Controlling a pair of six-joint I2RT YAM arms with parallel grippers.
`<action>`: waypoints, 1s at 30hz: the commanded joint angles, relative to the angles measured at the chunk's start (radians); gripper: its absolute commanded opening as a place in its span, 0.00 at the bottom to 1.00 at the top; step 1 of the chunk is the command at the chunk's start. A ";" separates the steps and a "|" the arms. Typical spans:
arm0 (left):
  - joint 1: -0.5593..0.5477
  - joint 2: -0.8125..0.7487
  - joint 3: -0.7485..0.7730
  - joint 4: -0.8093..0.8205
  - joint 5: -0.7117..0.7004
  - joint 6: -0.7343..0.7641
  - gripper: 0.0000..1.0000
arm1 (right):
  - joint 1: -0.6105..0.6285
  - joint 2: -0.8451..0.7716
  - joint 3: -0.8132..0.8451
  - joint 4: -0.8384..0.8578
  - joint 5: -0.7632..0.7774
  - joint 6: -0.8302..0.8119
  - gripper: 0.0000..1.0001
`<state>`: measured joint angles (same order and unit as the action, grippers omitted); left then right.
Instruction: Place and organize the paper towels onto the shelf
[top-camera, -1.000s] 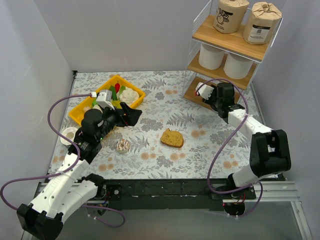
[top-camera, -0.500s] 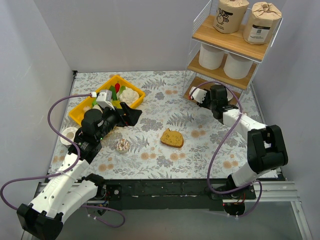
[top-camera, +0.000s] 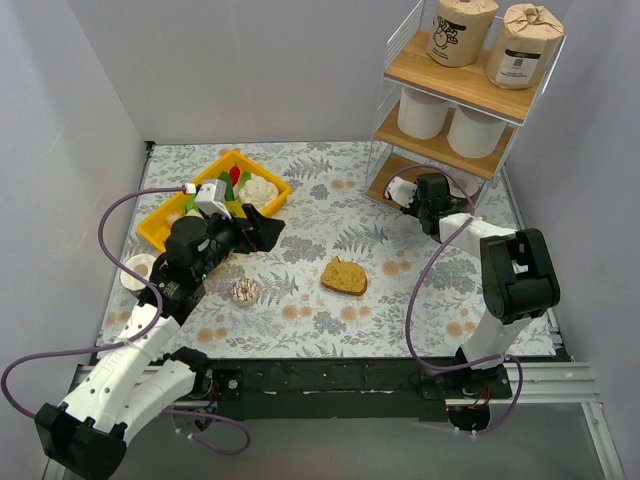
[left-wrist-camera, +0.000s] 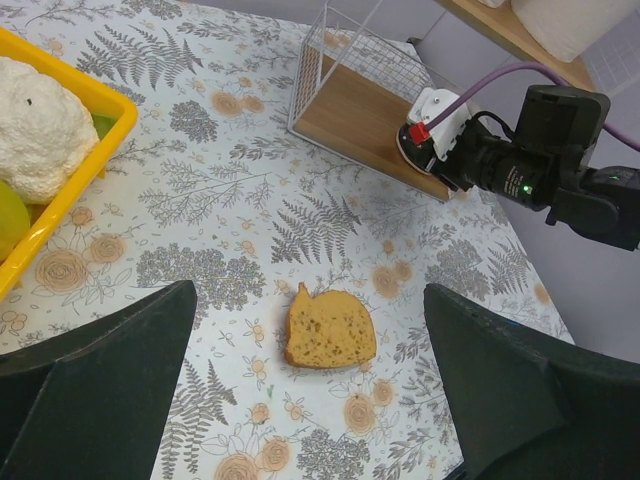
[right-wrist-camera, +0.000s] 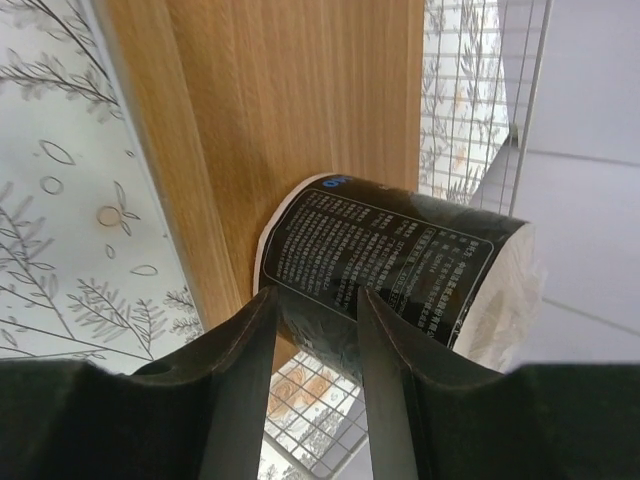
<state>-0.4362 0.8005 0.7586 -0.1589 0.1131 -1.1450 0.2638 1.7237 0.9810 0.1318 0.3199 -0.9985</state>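
The shelf (top-camera: 455, 80) stands at the far right. Two tan-wrapped paper towel rolls (top-camera: 462, 30) stand on its top board. Two white rolls (top-camera: 422, 112) stand on the middle board. My right gripper (top-camera: 397, 190) is toward the right end of the bottom board (right-wrist-camera: 290, 100). In the right wrist view it (right-wrist-camera: 315, 300) is part open in front of a dark-wrapped roll (right-wrist-camera: 400, 250) that stands upright on the wood. My left gripper (top-camera: 265, 228) is open and empty above the table, by the right end of the yellow tray. A small round thing with a crinkled top (top-camera: 245, 291) stands on the table.
The bread slice (top-camera: 344, 277) lies mid-table. A yellow tray (top-camera: 160, 225) at the far left holds a cauliflower (top-camera: 262, 190) and other food. A small white cup (top-camera: 135, 270) sits at the left edge. Wire mesh walls close the shelf's sides and back.
My right gripper has come down at the front of the shelf's bottom board, and its forearm has swung in behind it. The left arm has hardly moved.
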 joint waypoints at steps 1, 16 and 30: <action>-0.006 0.002 0.010 -0.011 -0.016 0.014 0.98 | -0.008 -0.006 0.047 0.045 0.031 0.024 0.45; -0.004 0.031 0.010 -0.033 -0.101 -0.024 0.98 | 0.293 -0.214 0.090 -0.130 0.033 0.461 0.62; -0.003 0.207 0.142 -0.313 -0.599 -0.176 0.98 | 0.374 -0.547 -0.056 -0.170 0.019 0.993 0.99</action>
<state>-0.4370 0.9447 0.7967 -0.2920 -0.2382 -1.2510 0.6373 1.2789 0.9882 -0.1165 0.3099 -0.1761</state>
